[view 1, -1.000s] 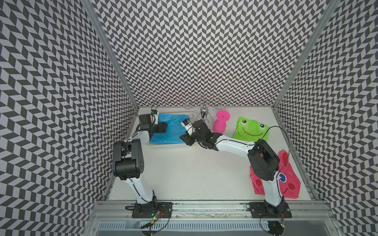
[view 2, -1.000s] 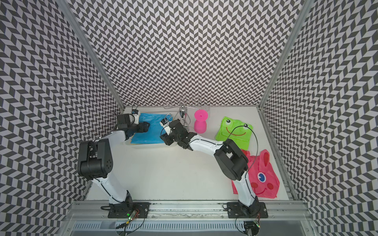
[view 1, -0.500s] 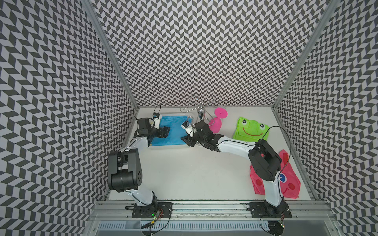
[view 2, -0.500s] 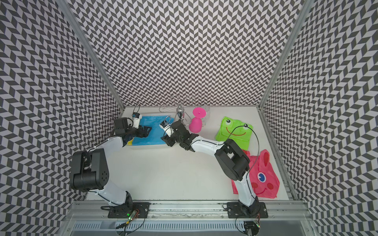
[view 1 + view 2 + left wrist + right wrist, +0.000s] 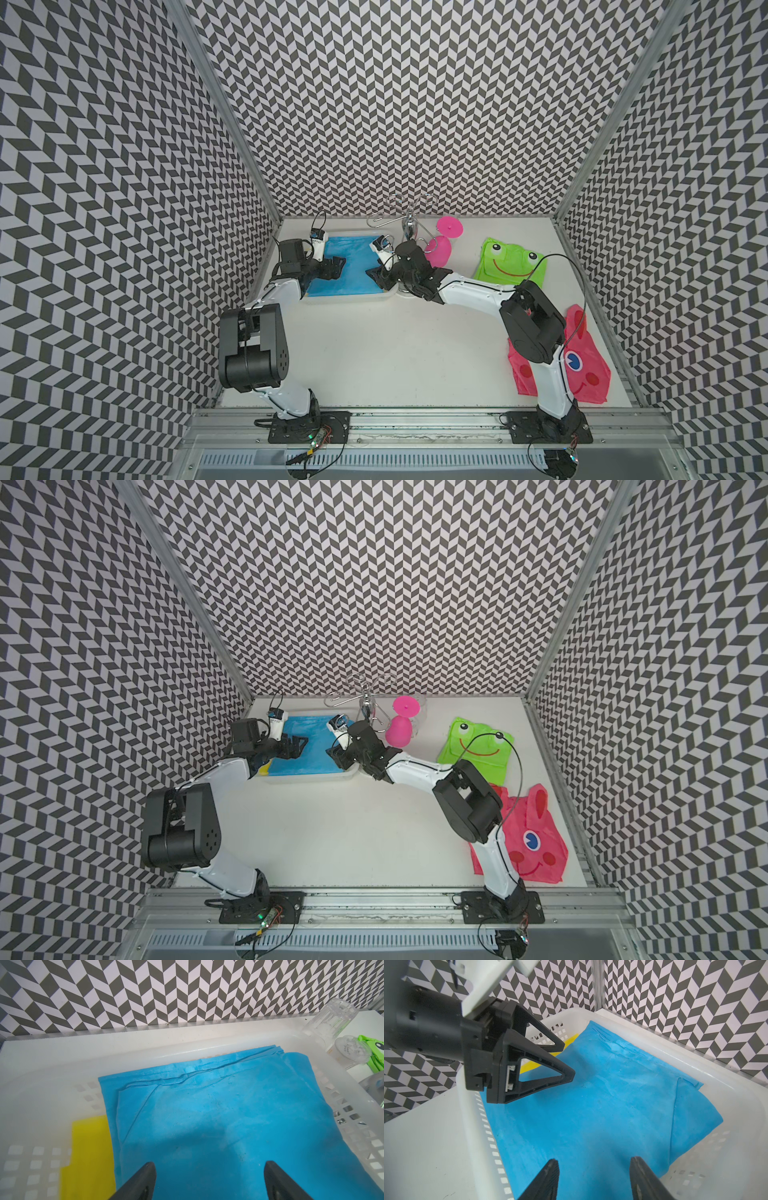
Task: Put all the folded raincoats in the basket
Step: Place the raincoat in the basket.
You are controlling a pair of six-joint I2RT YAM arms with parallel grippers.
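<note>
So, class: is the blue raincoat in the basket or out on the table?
In. The folded blue raincoat lies flat inside the white basket, its walls around it; left gripper and right gripper are open.

- Green frog-face garment [image 5: 509, 266]: lying flat, right of centre in both top views.
- Pink smiling-face garment [image 5: 590, 374]: lying at lower right.
- Pink goblet [image 5: 438, 251]: sitting tilted, foot uppermost, just beside a wire rack [image 5: 409, 224], centre back.
- Yellow sheet [image 5: 89, 1157]: showing only partly.
</note>
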